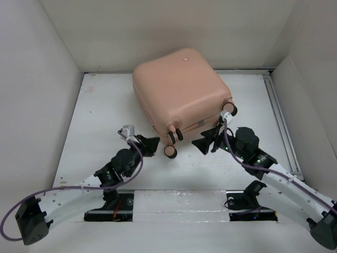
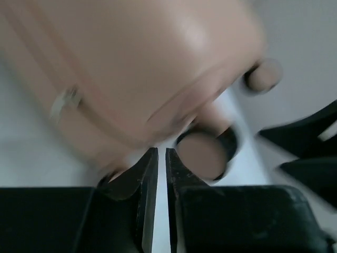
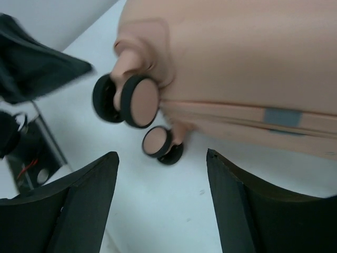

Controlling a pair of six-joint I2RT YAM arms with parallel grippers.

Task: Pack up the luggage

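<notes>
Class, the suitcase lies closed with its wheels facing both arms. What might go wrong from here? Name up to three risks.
1. The left tool is nearly shut right beside a caster wheel; advancing may knock the luggage askew.
2. The right tool, open, faces the luggage's wheeled end; a grip there could slip.
3. Both tools sit at the same wheeled end, so they may collide.

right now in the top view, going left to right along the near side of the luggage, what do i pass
left claw → nearest caster wheel → right claw → right corner wheel
</notes>
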